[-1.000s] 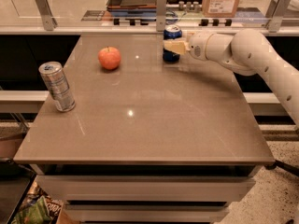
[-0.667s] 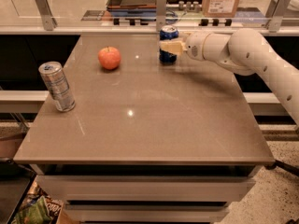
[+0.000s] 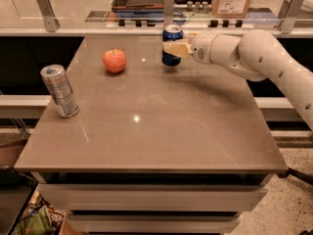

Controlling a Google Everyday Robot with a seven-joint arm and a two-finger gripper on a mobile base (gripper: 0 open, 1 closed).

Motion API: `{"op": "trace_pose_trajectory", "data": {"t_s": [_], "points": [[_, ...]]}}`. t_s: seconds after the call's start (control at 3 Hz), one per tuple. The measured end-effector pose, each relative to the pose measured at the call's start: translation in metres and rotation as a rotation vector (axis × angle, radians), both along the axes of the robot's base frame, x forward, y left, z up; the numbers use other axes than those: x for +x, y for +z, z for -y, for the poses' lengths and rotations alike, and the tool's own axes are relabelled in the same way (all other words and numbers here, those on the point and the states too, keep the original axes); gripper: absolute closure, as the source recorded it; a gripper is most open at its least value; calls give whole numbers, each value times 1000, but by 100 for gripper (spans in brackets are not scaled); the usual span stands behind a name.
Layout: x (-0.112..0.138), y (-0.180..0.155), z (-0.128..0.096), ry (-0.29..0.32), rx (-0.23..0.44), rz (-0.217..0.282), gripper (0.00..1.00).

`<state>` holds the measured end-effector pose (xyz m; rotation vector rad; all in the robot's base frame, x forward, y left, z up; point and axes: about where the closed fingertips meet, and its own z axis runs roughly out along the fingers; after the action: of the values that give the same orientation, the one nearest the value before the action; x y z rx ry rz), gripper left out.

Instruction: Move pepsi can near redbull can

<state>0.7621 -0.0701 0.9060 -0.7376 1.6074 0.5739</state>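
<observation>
Against the earlier frames, the redbull can (image 3: 59, 91) at the left edge of the table (image 3: 161, 131) has not moved, and the apple (image 3: 114, 61) also stays at its place. The pepsi can (image 3: 172, 37) at the far middle of the table has shifted a little to the left, toward the apple, and the gripper (image 3: 171, 48) has gone with it. The gripper is clamped on the pepsi can, and one beige finger (image 3: 176, 48) lies across the can's front. Whether the can touches the table or is a bit above it, I cannot tell.

By count there are two cans, one apple, one table and one arm (image 3: 264, 58) with one gripper.

The redbull can is a slim silver-grey metal cylinder with a shiny top, well apart from the pepsi can. The apple is round and orange-red. The pepsi can is shorter, dark blue, with a silver lid. The table top is flat, smooth, grey-brown, and reflects small light spots. The arm is white, thick and rounded, coming in from the right.
</observation>
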Motion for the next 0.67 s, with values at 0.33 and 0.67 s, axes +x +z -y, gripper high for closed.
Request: {"op": "trace_pose_trajectory", "data": {"t_s": [0.33,0.67], "points": [[-22,7,-17,34,-3,19,100],[-49,10,-44,82,-18,12,100]]}}
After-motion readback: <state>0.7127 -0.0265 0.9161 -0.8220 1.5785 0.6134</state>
